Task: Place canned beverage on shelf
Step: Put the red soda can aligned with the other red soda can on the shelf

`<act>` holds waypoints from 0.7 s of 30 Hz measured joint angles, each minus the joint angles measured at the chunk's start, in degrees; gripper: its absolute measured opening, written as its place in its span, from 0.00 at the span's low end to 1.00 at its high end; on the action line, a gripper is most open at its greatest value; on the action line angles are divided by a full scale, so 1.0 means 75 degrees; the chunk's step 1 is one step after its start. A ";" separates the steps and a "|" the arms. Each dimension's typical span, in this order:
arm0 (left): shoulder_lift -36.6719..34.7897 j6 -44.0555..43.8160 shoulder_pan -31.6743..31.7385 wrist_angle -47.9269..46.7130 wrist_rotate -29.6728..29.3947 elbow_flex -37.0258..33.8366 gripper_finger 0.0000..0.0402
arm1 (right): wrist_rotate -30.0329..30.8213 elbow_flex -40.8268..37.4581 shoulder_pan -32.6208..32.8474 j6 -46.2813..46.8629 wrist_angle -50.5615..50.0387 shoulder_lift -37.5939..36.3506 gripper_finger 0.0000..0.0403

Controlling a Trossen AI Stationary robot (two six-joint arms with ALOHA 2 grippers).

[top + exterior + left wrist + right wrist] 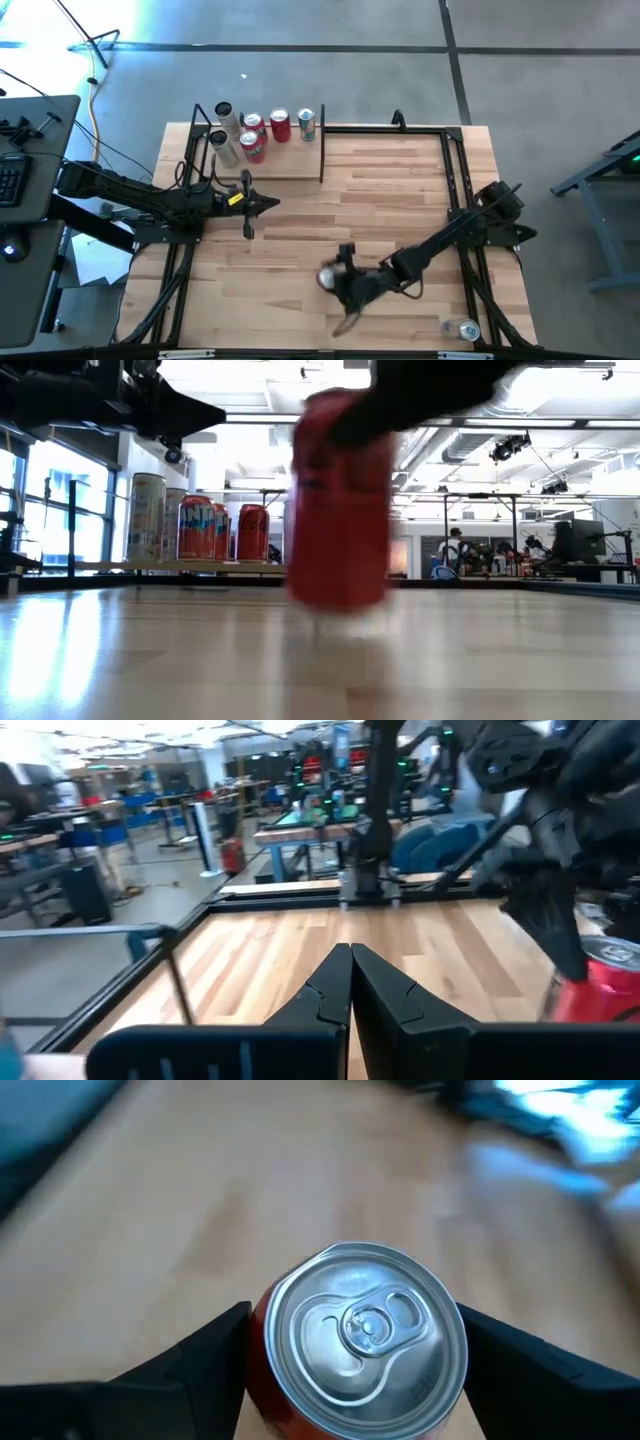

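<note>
Overhead camera looks straight down on the table; table-height camera faces level across it; both share the red can.

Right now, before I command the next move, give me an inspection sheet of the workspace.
Surface: wooden slatted tabletop, bare in the middle.
Job's things: red can upright near the front edge; shelf at the back left holds six cans.
Clutter: one more can lying at the front right corner.
End effectors: right end effector straddles the red can, fingers apart at its sides; left end effector shut, empty, hovering by the shelf.
Cables: yellow cable on the floor, left.
Surroundings: workbenches and a person far behind.
</note>
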 joint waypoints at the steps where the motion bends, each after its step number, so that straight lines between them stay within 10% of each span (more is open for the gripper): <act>1: -0.0002 0.0003 0.0000 0.0009 -0.0156 0.0000 0.00 | 0.0344 0.0127 -0.0126 -0.0020 -0.0023 0.0000 0.71; 21: -0.3282 0.0821 -0.0003 -0.2769 -0.1057 0.0000 0.00 | -0.1232 0.3483 -0.3803 -0.0717 -0.1305 0.0516 0.71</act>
